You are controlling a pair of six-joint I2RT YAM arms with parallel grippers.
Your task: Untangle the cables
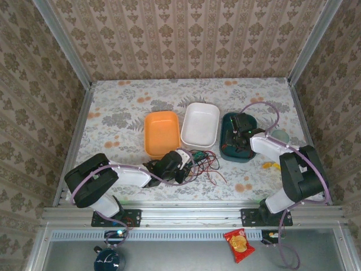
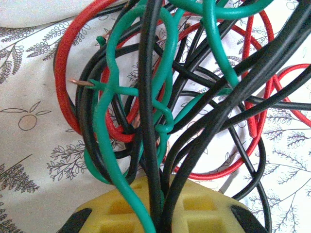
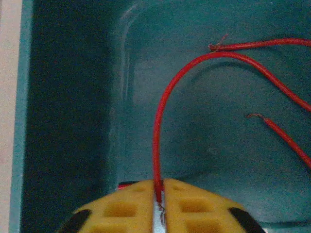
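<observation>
The cables [image 1: 203,162] are lying knotted on the surface [image 1: 113,113], just in front of the white bin [image 1: 159,135]. Green and black strands are running lengthwise out from the left fingers [image 2: 194,206], which are clamping narrowly on several at once. Several red cables are sitting apart inside the teal bin [image 1: 227,151]. One is rising from the right fingers [image 3: 187,199], which are pinching almost together on it, and then arcing rightward. We are judging the left arm much nearer the knot, so the coming move is depending on the right fingers freeing that strand and reaching across.
</observation>
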